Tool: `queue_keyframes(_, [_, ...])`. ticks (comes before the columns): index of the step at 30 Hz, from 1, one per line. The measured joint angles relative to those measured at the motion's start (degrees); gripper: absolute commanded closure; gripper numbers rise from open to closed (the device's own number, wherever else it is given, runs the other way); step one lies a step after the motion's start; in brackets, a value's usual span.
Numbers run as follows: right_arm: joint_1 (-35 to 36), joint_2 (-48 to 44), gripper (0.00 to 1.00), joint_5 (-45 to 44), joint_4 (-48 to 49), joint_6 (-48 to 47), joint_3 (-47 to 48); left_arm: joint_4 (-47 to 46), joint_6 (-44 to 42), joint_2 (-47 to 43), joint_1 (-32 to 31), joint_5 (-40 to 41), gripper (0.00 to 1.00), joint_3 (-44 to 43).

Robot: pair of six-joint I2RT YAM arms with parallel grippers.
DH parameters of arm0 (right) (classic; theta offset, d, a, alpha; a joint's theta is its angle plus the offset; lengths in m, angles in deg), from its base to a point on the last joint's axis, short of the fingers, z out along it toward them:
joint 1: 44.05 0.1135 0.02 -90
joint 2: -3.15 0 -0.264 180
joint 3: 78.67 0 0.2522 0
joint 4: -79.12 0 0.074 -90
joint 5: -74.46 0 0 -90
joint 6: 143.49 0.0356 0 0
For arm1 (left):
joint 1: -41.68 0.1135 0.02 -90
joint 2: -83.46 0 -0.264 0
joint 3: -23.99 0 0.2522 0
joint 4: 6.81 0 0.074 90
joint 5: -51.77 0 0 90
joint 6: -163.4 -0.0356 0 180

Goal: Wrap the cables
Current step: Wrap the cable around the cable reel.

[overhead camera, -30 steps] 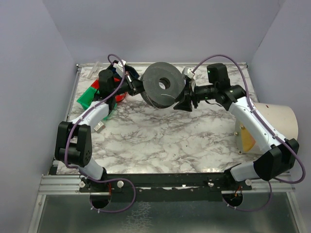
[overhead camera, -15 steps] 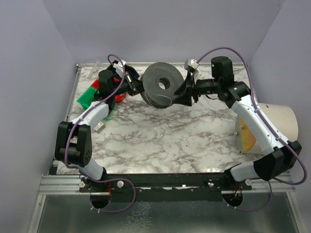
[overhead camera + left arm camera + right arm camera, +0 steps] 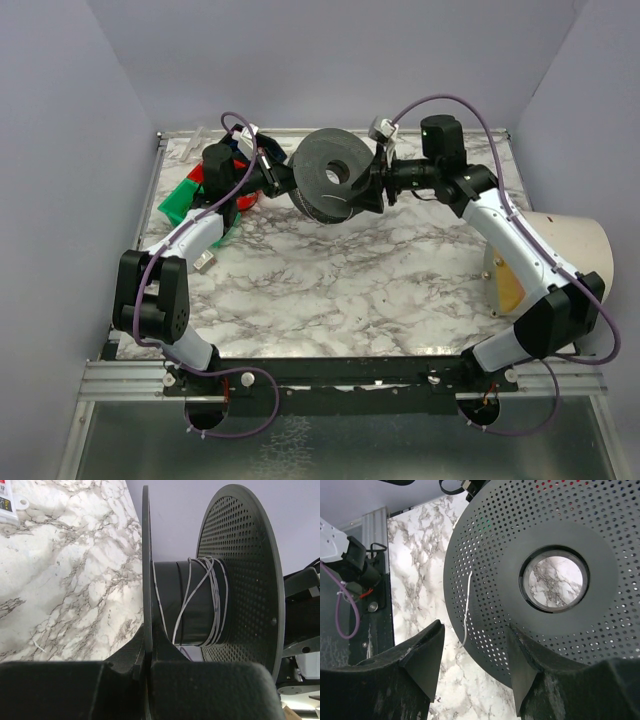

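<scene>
A big black two-flanged spool (image 3: 335, 180) hangs above the back of the marble table. My left gripper (image 3: 283, 180) is shut on the rim of its left flange; in the left wrist view the jaws (image 3: 145, 655) pinch that thin flange edge. A few turns of thin pale cable (image 3: 200, 595) cross the spool's core. My right gripper (image 3: 370, 190) is at the perforated right flange (image 3: 545, 545), open, with nothing held between its fingers (image 3: 475, 650). A loose cable end (image 3: 466, 610) dangles over the flange's edge between them.
Green and red objects (image 3: 188, 200) lie at the back left under the left arm. A pale cone-shaped thing (image 3: 565, 250) with a yellow piece (image 3: 510, 285) sits at the table's right edge. A small white item (image 3: 205, 262) lies near the left arm.
My right gripper has swung up and left against the spool's right flange, and its jaws have spread wider. The left gripper and the spool have stayed put.
</scene>
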Motion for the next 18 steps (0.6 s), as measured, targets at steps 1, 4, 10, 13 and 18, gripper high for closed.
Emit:
queue_keyframes(1, [0.33, 0.26, 0.43, 0.0, 0.04, -0.02, 0.0, 0.0, 0.0, 0.0, 0.0, 0.0, 1.0, 0.0])
queue_keyframes(4, [1.09, 0.68, 0.43, 0.02, 0.02, -0.09, 0.0, 0.0, -0.02, 0.0, 0.0, -0.02, 1.0, 0.0])
queue_keyframes(10, [1.97, 1.14, 0.48, 0.0, 0.0, -0.63, 0.0, 0.0, -0.02, 0.09, 0.0, -0.02, 1.0, 0.0])
queue_keyframes(13, [2.27, 1.46, 0.62, -0.2, 0.04, -0.74, -0.31, -0.02, -0.02, 0.2, 0.0, -0.02, 1.0, 0.07])
queue_keyframes(18, [2.47, 2.1, 0.99, -0.55, 0.61, -0.44, -1.25, -0.02, -0.04, 0.28, 0.0, -0.02, 1.0, 0.2])
